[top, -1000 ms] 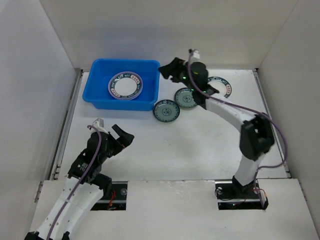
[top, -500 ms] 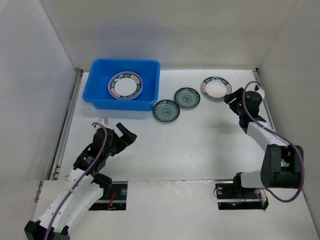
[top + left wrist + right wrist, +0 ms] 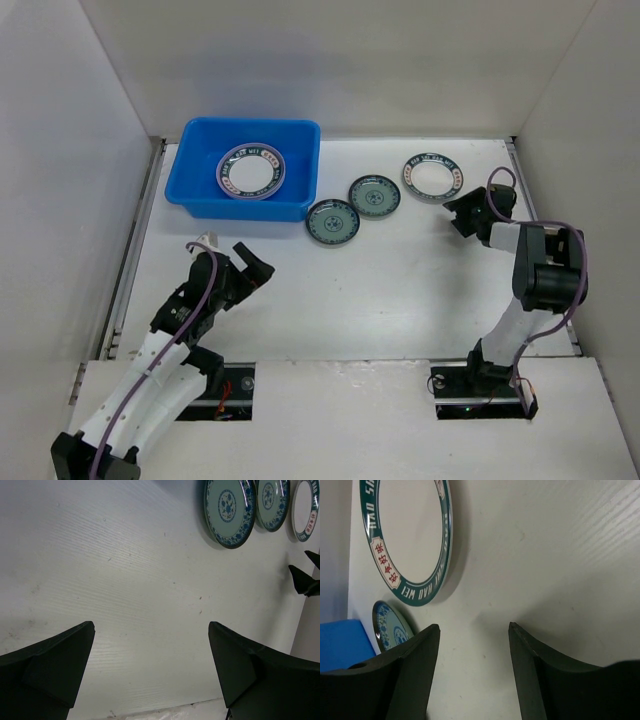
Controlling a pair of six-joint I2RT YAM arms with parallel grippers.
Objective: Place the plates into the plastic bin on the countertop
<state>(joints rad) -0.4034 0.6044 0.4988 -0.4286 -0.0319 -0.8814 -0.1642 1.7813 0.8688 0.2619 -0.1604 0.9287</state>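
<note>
Right fingers (image 3: 420, 655) back from bin (image 3: 198, 175), now by rimmed plate (image 3: 432, 177), apart, empty. Left fingers (image 3: 70, 645) wide open over table (image 3: 380, 290). 1 plate (image 3: 252, 171) in bin.

bin (image 3: 230, 208): glossy plastic | plates (image 3: 410, 530): glazed, shiny | countertop (image 3: 125, 580): matt, finely ribbed | right claw (image 3: 474, 626): matt black

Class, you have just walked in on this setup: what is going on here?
Two robot arms are putting plates into the blue plastic bin. One dark-rimmed plate lies in it. A teal plate, a second teal plate and a green-rimmed plate sit on the countertop. The right gripper hovers open near the green-rimmed plate, holding nothing. The left gripper is open and empty too.
</note>
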